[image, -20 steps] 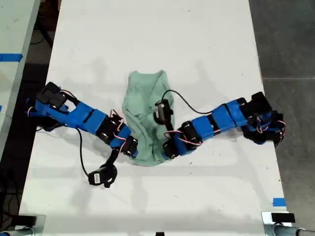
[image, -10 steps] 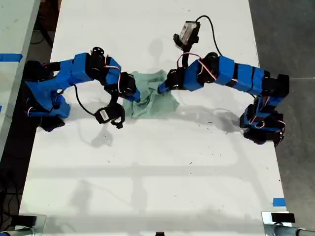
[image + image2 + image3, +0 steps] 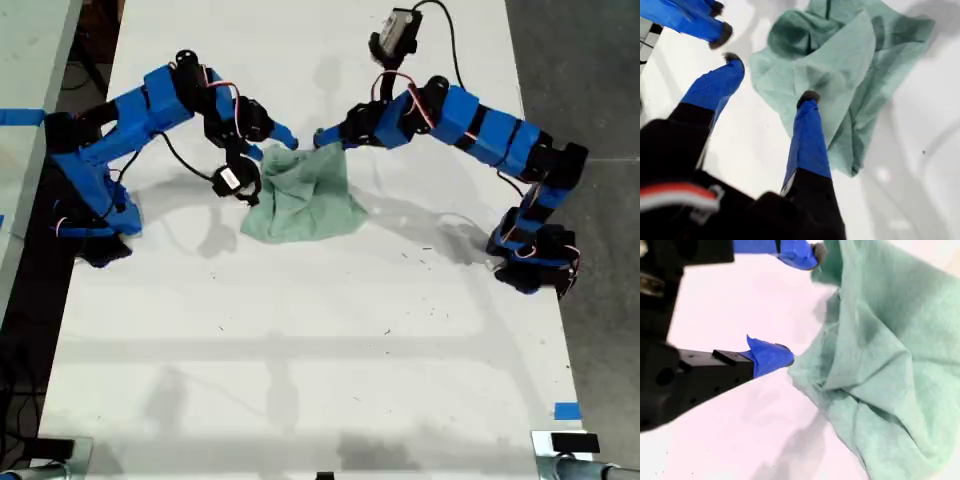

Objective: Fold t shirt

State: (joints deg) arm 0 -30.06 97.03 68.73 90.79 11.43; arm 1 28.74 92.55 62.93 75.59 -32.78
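Both grippers' jaws apart at crumpled t shirt [image 3: 303,195]; arm mapping unclear.

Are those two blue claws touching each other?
Apart. The first wrist view shows bare white table between my first gripper and my second gripper.

T shirt [image 3: 890,365] edge cropped (2nd wrist)

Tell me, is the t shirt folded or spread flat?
Folded over, loosely: the t shirt lies bunched in wrinkled, overlapping layers on the table.
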